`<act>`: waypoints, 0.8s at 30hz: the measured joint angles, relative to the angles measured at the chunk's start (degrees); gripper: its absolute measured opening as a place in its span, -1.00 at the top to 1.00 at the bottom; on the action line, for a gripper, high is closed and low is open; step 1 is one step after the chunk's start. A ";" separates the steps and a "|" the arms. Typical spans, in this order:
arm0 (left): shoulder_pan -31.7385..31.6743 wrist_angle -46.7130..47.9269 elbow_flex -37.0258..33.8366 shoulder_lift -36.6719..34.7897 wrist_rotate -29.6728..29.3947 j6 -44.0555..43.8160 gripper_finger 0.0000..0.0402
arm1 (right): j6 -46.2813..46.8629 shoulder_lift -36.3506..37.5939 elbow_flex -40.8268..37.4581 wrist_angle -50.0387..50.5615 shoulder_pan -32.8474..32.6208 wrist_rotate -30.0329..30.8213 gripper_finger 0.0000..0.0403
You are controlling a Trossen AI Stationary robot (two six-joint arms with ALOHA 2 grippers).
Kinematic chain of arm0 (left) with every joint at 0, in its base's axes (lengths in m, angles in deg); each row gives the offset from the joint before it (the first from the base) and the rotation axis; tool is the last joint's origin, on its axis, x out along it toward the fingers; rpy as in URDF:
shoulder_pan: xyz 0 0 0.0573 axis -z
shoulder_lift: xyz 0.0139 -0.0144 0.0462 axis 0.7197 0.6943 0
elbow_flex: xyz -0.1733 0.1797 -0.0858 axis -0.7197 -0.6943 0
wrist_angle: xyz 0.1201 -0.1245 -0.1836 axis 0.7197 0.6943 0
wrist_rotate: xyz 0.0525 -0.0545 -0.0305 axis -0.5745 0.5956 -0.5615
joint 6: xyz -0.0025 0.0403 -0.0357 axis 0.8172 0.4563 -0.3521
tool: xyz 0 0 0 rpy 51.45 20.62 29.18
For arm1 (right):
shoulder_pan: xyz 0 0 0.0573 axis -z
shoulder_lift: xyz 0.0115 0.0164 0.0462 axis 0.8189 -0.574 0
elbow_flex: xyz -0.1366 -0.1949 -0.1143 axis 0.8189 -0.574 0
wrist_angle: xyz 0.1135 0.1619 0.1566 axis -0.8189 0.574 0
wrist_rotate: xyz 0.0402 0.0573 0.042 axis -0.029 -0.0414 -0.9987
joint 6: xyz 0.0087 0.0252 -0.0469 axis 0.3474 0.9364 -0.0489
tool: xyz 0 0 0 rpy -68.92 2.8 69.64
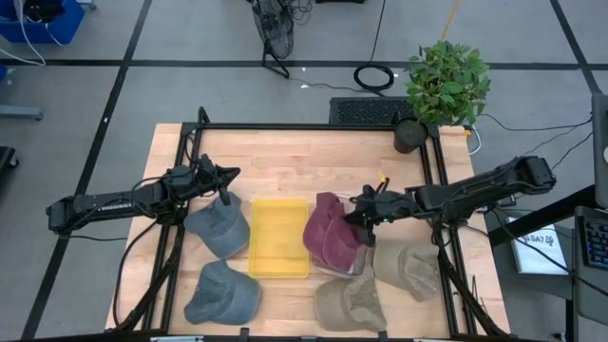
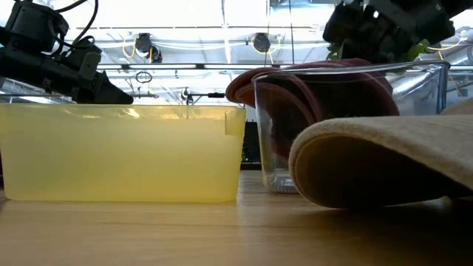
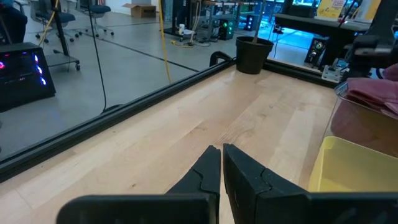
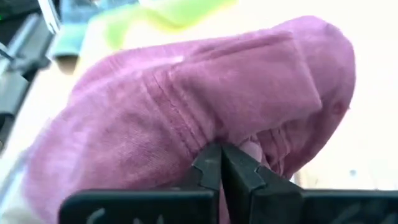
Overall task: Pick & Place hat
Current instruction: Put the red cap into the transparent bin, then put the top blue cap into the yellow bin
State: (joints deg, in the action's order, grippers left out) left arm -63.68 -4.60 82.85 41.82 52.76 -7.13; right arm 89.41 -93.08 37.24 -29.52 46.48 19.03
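Note:
A maroon hat [image 1: 329,235] sits in a clear bin [image 2: 421,81], and its crown rises above the bin's rim [image 2: 255,77]. My right gripper [image 1: 366,218] is at the hat's right side, shut against its cloth [image 4: 186,106]. My left gripper [image 1: 226,193] hovers shut, holding nothing, just beyond a grey-blue hat [image 1: 218,229] that lies on the table left of the yellow bin [image 1: 278,237]. The left wrist view shows the shut fingers [image 3: 221,163] over bare wood. My right gripper rests its two shut fingertips against the maroon hat's cloth [image 4: 252,149], slanting down from the table's right side. The hat rests in the clear bin with its crown over the rim.
A second grey-blue hat [image 1: 221,295] lies near the front edge. Two beige hats [image 1: 351,305] [image 1: 409,270] lie right of the yellow bin, one filling the low view's foreground [image 2: 384,159]. A potted plant [image 1: 445,84] stands at the far right corner. A black frame [image 1: 313,126] borders the table.

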 joint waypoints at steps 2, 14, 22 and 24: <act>0.00 0.00 0.00 0.02 0.00 0.00 0.87 | 0.21 1.82 0.00 0.08 0.00 0.26 0.88; 0.00 0.00 0.00 0.02 0.00 0.00 0.87 | -8.23 18.73 0.02 -0.78 0.79 1.64 0.52; 0.00 0.00 0.00 0.01 0.00 0.00 0.87 | -17.31 34.28 0.07 8.53 -0.25 1.80 0.86; 0.00 0.00 0.00 0.00 0.00 0.00 0.87 | -18.97 36.25 0.07 11.96 -0.26 3.03 0.96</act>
State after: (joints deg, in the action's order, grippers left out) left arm -63.68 -4.60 82.85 41.82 52.76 -7.13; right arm 70.44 -56.82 37.31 -17.56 46.22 22.06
